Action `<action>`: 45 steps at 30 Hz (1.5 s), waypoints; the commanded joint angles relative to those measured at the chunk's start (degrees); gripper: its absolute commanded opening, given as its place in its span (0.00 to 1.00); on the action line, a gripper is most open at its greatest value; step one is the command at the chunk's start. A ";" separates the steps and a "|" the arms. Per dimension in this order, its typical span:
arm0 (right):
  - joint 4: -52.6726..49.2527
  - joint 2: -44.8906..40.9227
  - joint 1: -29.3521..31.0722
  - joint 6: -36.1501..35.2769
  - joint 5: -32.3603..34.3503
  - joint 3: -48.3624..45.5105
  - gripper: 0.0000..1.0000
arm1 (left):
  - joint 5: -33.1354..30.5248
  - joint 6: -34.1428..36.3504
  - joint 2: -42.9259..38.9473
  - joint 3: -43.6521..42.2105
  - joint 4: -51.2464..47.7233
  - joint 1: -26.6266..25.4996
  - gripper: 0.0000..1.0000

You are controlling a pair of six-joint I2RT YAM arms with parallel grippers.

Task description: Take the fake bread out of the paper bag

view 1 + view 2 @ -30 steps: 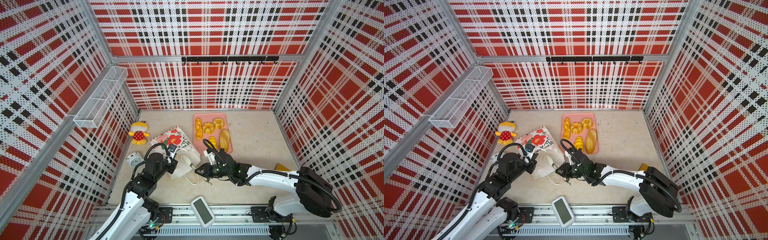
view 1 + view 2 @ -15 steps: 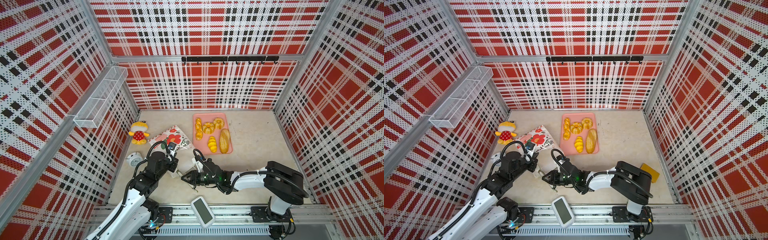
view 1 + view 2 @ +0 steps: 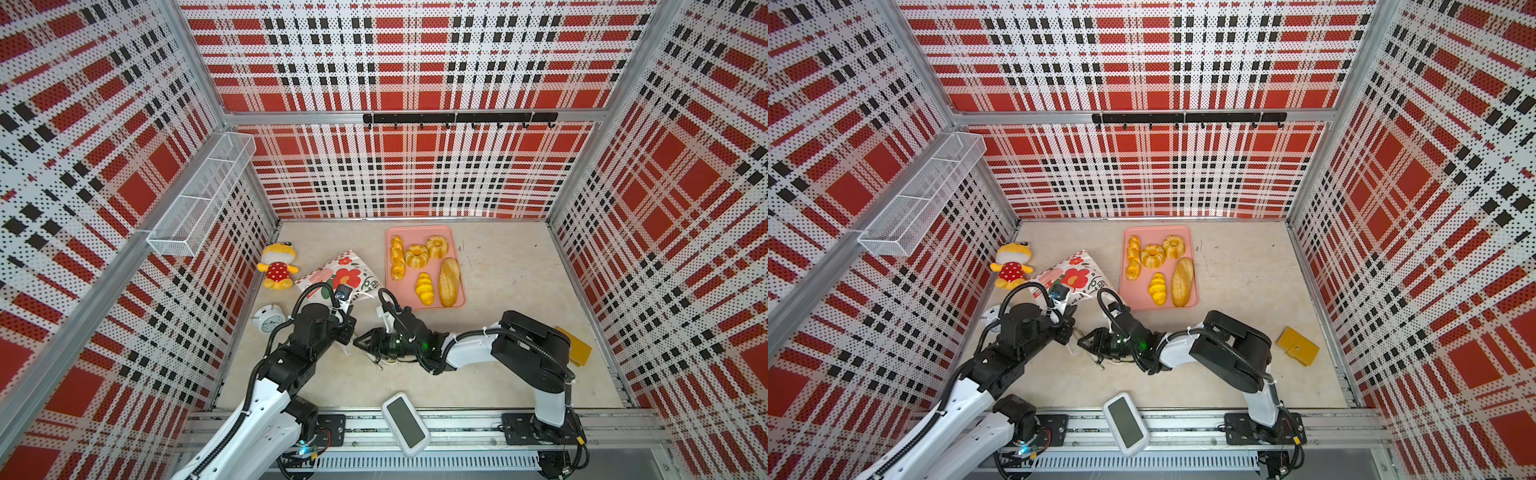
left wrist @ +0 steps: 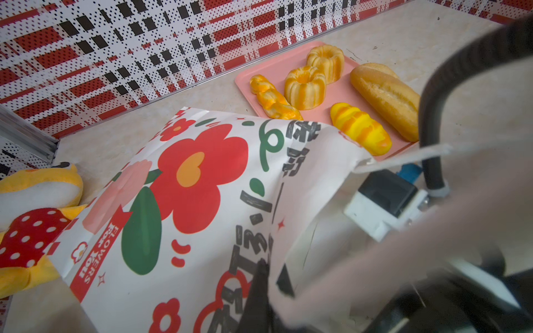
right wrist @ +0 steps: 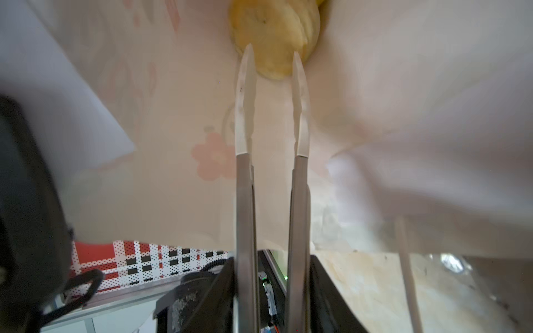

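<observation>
I judge the job well past halfway but not finished. On the beige tabletop (image 3: 519, 299), the white paper bag with the red flower print (image 3: 338, 274) lies on its side just beside the pink plastic tray (image 3: 413, 235). Its mouth is turned toward my two arms.

Five glossy golden pieces of fake bread are already out and lying on that tray:
- the long loaf (image 3: 449, 281)
- a ring cake (image 3: 417, 256)
- a second ring cake (image 3: 437, 246)
- the twisted stick (image 3: 397, 257)
- the striped croissant roll (image 3: 424, 288)

At least one piece is left. In the right wrist view a pale yellow rounded piece of bread (image 5: 271, 31) sits deep inside the bag, against the paper. The paper hides the rest of the inside, so I cannot tell whether more lies behind it.

My left gripper (image 4: 272, 268) is clenched on the upper lip of the bag's mouth and holds it up off the table, which gives me a way in. My right gripper (image 5: 272, 54) holds a pair of tongs that reach inside the mouth with their arms parted, grasping nothing. Their two pale tips flank the near edge of the rounded piece, and I cannot tell whether they touch it.

As I see it, I have yet to close on that piece, draw it out and set it on the tray. After that I would check the bag for stragglers.
</observation>
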 commanded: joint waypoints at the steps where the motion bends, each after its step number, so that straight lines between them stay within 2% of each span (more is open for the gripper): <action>1: 2.61 2.32 -1.22 -0.88 -1.07 2.74 0.41 | 0.53 0.07 -0.42 1.86 -0.99 -0.41 0.00; 7: 4.89 6.58 -2.34 1.53 -2.42 4.94 0.44 | 0.65 0.07 0.15 1.95 -0.61 -0.71 0.00; 15: 4.17 9.04 -2.91 1.02 -4.19 7.14 0.43 | 1.01 0.43 0.36 1.91 -0.49 -0.80 0.00; 17: 5.48 9.43 -3.13 1.18 -5.09 7.08 0.38 | 1.06 0.34 0.31 1.77 -0.40 -0.84 0.00; 23: 9.68 7.98 -4.73 2.51 -7.85 4.51 0.13 | 0.74 0.15 0.24 1.44 -0.21 -1.18 0.00; 27: 8.01 4.25 -5.74 1.63 -9.03 1.15 0.00 | 0.38 0.53 -0.31 1.47 -0.56 -1.32 0.00; 31: 4.13 0.79 -5.99 -0.58 -9.71 -0.89 0.00 | 0.29 0.70 -0.73 1.31 -0.70 -1.34 0.00; 45: 2.94 -7.07 -5.97 -1.73 -10.76 -7.03 0.00 | -0.21 0.63 -0.78 1.60 -0.89 -1.77 0.00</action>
